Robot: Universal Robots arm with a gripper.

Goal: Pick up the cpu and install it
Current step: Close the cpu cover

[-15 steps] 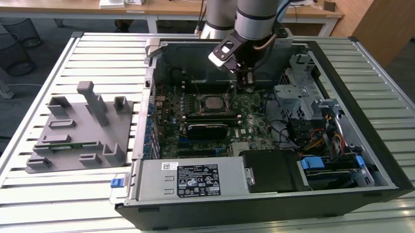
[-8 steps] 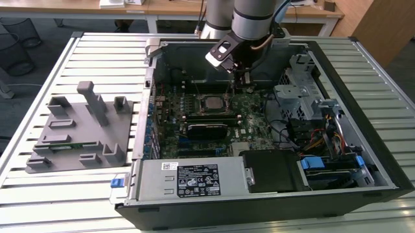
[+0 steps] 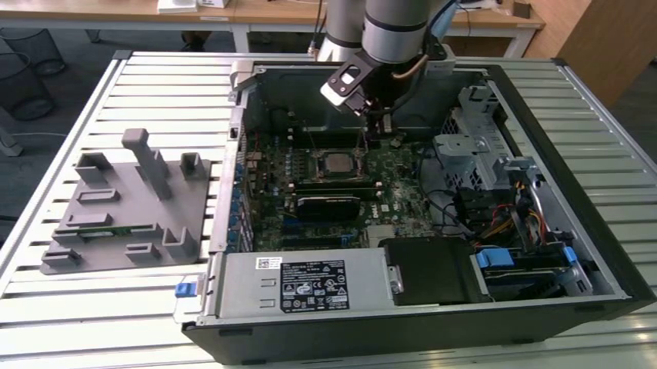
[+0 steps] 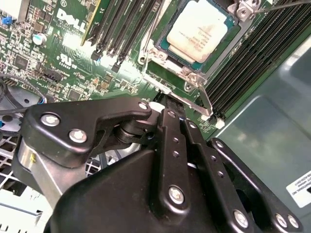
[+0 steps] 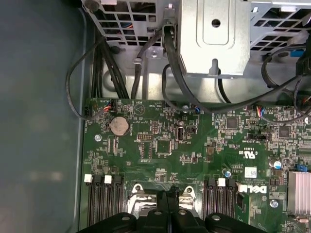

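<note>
The arm is reaching down into the open computer case [image 3: 431, 338], which is lying on the slatted table [image 3: 103, 307]. The pincer [image 3: 383, 135] is hanging over the green motherboard [image 3: 395, 173] with its two fingers [image 5: 162, 206] pressed narrowly together, and nothing is showing between them. The cpu [image 3: 337, 161] is sitting flat in its socket on the board, silver top facing up. The pincer is standing apart from it, a little toward the exterior view's right and nearer the case's back wall.

In the second wrist view the cpu [image 4: 201, 28] is lying inside the socket's metal frame [image 4: 194, 77], with black memory slots [image 4: 124, 24] running along both sides. A black rectangular block [image 3: 328, 206] is sitting on the board just beside the socket, on the side away from the pincer. A grey power supply box [image 3: 298, 283] is filling the near end of the case. In the first wrist view, dark cables [image 5: 146, 58] are looping between the board's edge and a metal drive cage [image 5: 214, 34], crowding that side, and a coin battery [image 5: 119, 126] is showing on the board.

On the table, well apart at the exterior view's left, a grey fixture [image 3: 123, 207] is holding a green memory stick [image 3: 103, 228]
</note>
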